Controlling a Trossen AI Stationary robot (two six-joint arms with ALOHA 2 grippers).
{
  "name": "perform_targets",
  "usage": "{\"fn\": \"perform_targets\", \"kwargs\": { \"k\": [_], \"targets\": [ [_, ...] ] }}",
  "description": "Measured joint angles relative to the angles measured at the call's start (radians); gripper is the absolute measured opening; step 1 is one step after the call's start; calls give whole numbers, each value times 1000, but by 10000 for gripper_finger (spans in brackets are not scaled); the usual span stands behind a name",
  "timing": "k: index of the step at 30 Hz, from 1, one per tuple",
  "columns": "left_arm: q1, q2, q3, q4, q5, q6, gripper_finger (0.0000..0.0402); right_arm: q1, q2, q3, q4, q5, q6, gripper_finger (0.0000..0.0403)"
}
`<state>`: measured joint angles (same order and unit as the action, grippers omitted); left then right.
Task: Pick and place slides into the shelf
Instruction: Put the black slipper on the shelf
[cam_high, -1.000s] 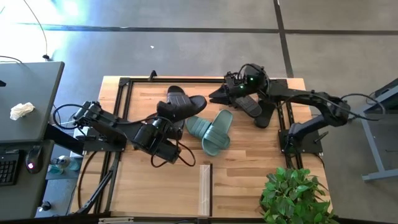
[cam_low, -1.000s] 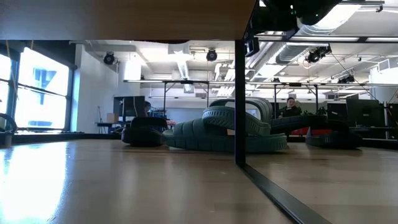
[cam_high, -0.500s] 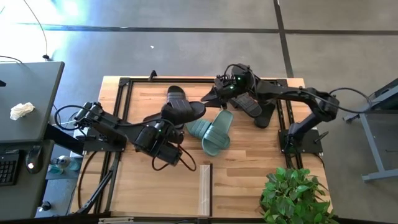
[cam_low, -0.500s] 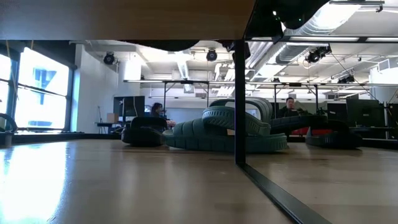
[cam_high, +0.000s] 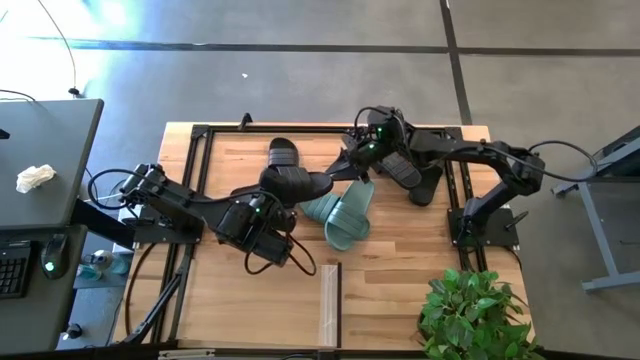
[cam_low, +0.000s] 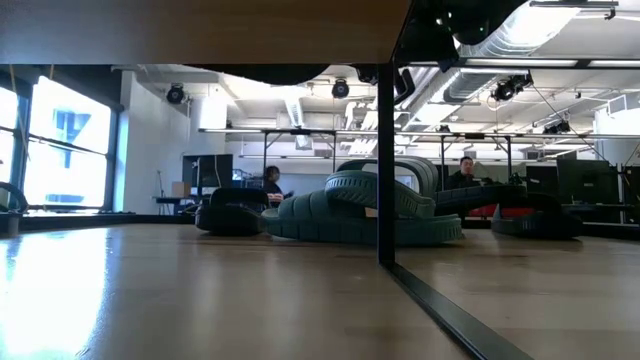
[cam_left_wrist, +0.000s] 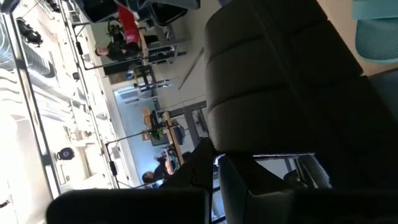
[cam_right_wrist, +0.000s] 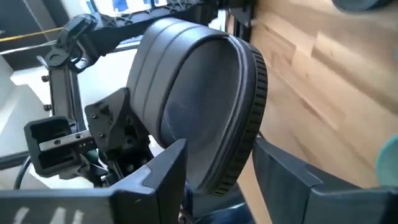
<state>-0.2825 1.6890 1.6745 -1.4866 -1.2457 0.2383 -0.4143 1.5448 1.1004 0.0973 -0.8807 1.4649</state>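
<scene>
My left gripper (cam_high: 272, 195) is shut on a black slide (cam_high: 300, 183), which it keeps in the air over the table's middle. My right gripper (cam_high: 345, 170) is open at that slide's other end; its fingers (cam_right_wrist: 171, 165) stand on either side of the end. A second black slide (cam_high: 283, 152) lies flat beyond them. The sage-green pair (cam_high: 340, 212) lies crossed on the wood, one slide resting partly on the other, and two more black slides (cam_high: 408, 172) lie under the right arm. The shelf's top board (cam_high: 260, 310) takes up the near part, and its underside (cam_low: 200, 30) shows in the low view. My left gripper pinches the black slide at the end nearest its own arm (cam_right_wrist: 134, 118), coming level from the table's left. The slide is lifted clear and reaches out toward the right arm, turned partly on its side. My right gripper has the slide's free end (cam_right_wrist: 239, 93) between its open fingers; I cannot tell whether they touch it.
A dark metal frame (cam_high: 195, 180) runs round the wooden top, and one of its posts (cam_low: 385, 160) stands in the low view. A potted plant (cam_high: 475, 315) sits at the near right corner. A desk with a mouse (cam_high: 50, 262) stands to the left.
My right gripper has gone toward the table's left and a little down, rolling as it went, and now has the held slide's free end between its fingers. The slide in my left gripper still points right, toward the right arm, much as before.
</scene>
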Motion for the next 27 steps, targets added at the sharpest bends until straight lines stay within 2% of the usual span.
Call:
{"fn": "perform_targets", "kwargs": {
  "k": [7, 21, 27],
  "targets": [
    [2, 2, 0, -2, -10, 0, 0, 4, 0, 1, -44, -20, 4, 179],
    [1, 2, 0, 49, 3, 26, 0, 18, 32, 1, 28, 85, 54, 178],
    [-1, 0, 0, 49, 4, 26, 0, 16, 33, 0, 80, 133, 49, 148]
  ]
}}
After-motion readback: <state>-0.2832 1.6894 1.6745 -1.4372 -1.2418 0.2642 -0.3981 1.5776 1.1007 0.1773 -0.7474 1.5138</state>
